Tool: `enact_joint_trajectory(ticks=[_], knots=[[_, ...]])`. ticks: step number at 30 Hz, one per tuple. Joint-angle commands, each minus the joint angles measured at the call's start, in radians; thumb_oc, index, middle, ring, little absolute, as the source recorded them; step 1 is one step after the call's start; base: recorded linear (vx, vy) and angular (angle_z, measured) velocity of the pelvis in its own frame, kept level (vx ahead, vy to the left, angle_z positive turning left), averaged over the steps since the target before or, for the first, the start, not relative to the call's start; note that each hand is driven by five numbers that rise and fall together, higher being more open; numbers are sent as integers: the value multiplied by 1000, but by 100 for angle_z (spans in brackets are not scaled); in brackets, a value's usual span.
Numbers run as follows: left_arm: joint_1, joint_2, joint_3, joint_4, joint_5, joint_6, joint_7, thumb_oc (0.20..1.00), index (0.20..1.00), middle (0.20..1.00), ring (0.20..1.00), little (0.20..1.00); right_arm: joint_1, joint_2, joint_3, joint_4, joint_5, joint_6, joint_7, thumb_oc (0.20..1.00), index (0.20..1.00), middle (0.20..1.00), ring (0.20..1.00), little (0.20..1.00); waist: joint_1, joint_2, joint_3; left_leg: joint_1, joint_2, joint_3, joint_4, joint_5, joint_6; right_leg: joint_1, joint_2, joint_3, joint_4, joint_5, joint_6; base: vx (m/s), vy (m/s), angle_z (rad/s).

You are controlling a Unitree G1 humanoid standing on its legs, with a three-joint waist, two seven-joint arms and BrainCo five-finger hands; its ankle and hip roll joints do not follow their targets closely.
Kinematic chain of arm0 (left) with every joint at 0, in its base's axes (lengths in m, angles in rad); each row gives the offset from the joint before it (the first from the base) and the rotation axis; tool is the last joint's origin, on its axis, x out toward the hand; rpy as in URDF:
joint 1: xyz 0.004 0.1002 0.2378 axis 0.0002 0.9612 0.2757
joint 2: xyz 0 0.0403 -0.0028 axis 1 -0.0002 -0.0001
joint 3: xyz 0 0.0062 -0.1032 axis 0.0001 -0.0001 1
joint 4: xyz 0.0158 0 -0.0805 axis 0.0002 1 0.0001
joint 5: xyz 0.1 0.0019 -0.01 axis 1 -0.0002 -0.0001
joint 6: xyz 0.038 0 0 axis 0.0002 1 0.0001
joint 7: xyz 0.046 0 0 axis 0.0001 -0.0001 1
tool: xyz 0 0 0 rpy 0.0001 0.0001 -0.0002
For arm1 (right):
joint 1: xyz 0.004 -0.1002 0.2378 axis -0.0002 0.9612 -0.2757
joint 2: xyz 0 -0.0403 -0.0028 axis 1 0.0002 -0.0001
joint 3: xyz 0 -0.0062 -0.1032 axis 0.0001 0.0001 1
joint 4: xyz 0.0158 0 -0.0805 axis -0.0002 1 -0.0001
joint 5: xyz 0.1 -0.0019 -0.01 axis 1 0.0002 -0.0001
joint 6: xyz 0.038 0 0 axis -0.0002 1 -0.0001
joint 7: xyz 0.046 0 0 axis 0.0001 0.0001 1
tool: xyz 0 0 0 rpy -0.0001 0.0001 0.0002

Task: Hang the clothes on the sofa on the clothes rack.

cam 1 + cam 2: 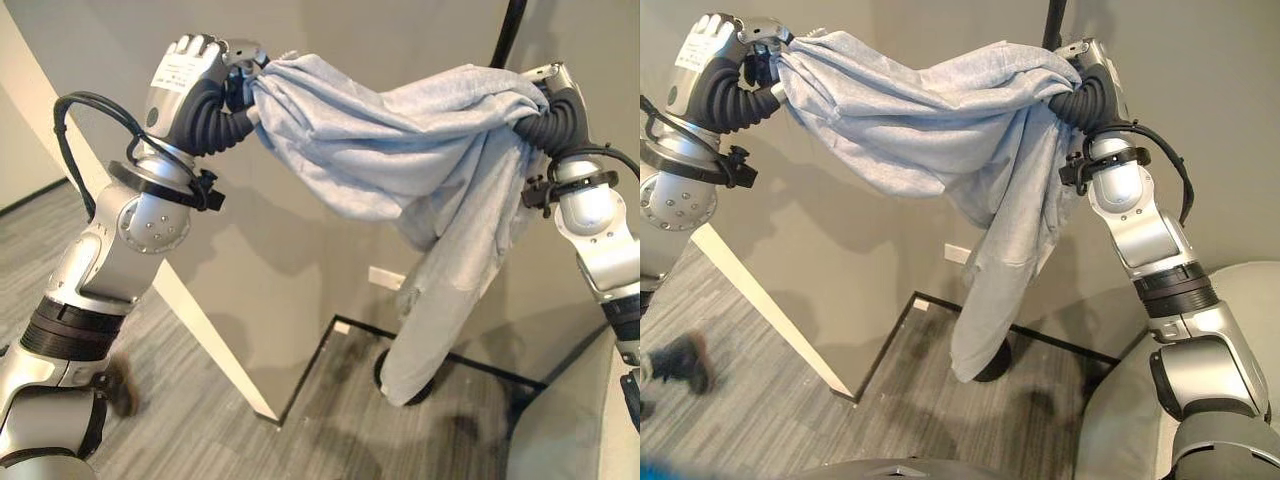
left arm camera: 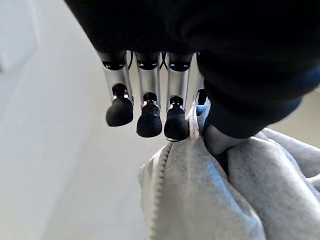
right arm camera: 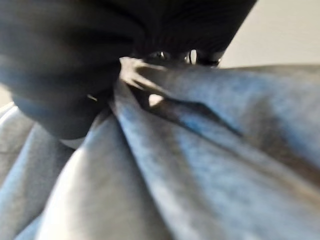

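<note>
A light blue-grey garment (image 1: pixel 400 150) hangs stretched between my two raised hands, in front of a grey wall. My left hand (image 1: pixel 190 75) holds its left end, and in the left wrist view the thumb pinches the seamed cloth (image 2: pixel 210 200) against the dark-tipped fingers (image 2: pixel 150 120). My right hand (image 1: pixel 1090 70) grips the other end, with cloth (image 3: pixel 200 175) bunched in it and covering most of its fingers. One long part of the garment dangles down, its end well above the floor. The clothes rack's black pole (image 1: pixel 510 30) rises just behind my right hand, and its round base (image 1: pixel 995 365) shows behind the dangling part.
Black skirting runs along the foot of the wall behind the rack's base. A white slanted panel (image 1: pixel 210 340) runs down at the left. The pale grey sofa (image 1: pixel 1110 420) sits at the lower right. A person's dark shoe (image 1: pixel 680 365) stands at the left.
</note>
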Motion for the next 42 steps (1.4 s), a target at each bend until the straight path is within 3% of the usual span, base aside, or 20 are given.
enact_joint_trajectory(ticks=[1,4,5,7,12,17,18,26,27,30,33,34,35,37,42], knots=[[-81,-10,50,30,-25,13,16,200,200,200,200,200,-71,-24,-57,-10,7,-33,-24,200,200,200,200,200,15,-39,14,62,32,-47,111,-181,-35,-48,-39,65,-97,205,37,97,-5,38],[-75,-14,51,23,-19,11,15,200,200,200,200,200,-62,-27,-70,-8,10,-35,-30,200,200,200,200,200,0,-34,19,86,41,-57,93,-186,-47,-64,-21,67,-183,183,33,166,-67,32],[-78,-19,49,23,-16,9,18,200,200,200,200,200,-54,-33,-82,-7,15,-42,-38,200,200,200,200,200,-22,-39,35,110,40,-77,85,-194,-59,-109,3,90,-297,179,49,190,-95,13],[-91,-25,41,30,-2,8,23,200,200,200,200,200,-34,-47,-99,-6,9,-48,-46,200,200,200,200,200,-48,-40,46,138,48,-101,74,-203,-70,-132,39,113,-389,212,73,210,-118,19],[-107,-34,25,34,7,5,14,200,200,200,200,200,26,-62,-148,-17,10,-50,-38,200,200,200,200,200,-73,-63,21,174,64,-137,37,-212,-92,-88,53,144,-436,229,80,159,-155,67],[-70,-79,33,24,-25,5,-8,200,200,200,200,200,124,-95,-210,-57,21,-57,-13,200,200,200,200,200,-105,-52,-31,187,162,-174,25,-186,-142,-50,98,91,-406,184,38,205,-275,63],[-52,-97,44,19,-38,7,-15,200,200,200,200,200,149,-104,-226,-66,31,-62,-8,200,200,200,200,200,-110,-44,-44,185,198,-174,36,-175,-161,-28,129,72,-417,158,17,174,-291,20],[5,-99,82,1,-45,15,-33,200,200,200,200,200,186,-106,-243,-80,50,-81,2,200,200,200,200,200,-106,-36,-62,182,262,-191,127,-83,-205,60,207,57,-460,101,-32,100,-167,-1],[7,-100,83,-1,-45,16,-34,200,200,200,200,200,186,-106,-242,-80,50,-81,2,200,200,200,200,200,-107,-35,-62,181,263,-192,128,-84,-206,61,208,56,-460,100,-33,19,-62,4],[6,-103,91,-7,-44,20,-34,200,200,200,200,200,200,-102,-272,-92,67,-93,-15,200,200,200,200,200,-111,-48,-44,111,256,-190,263,2,-215,111,216,44,-480,86,-55,24,-92,16],[-2,-113,102,-15,-44,16,-32,200,200,200,200,200,218,-106,-308,-120,63,-95,-24,200,200,200,200,200,-123,-64,-30,56,272,-91,249,-54,-188,141,191,18,-488,64,-48,-11,0,35],[-17,-118,97,-15,-47,10,-33,200,200,200,200,200,219,-101,-315,-139,61,-102,-37,200,200,200,200,200,-115,-68,-17,-6,240,-39,192,-90,-178,148,175,8,-490,70,-40,-28,65,58],[-24,-118,91,-12,-48,9,-32,200,200,200,200,200,222,-100,-320,-141,61,-101,-38,200,200,200,200,200,-110,-74,-20,-8,233,-35,190,-88,-174,143,168,11,-489,70,-37,-23,105,63],[-33,-113,78,-8,-30,0,-24,200,200,200,200,200,227,-95,-324,-141,39,-97,-32,200,200,200,200,200,-110,-48,-29,27,192,-21,82,-98,-172,129,160,19,-481,82,-14,-15,187,26],[-31,-108,68,-17,-28,-2,-30,200,200,200,200,200,231,-61,-326,-166,44,-102,-28,200,200,200,200,200,-110,-46,-56,77,177,12,21,-87,-162,132,135,32,-479,92,-2,25,117,-38]])
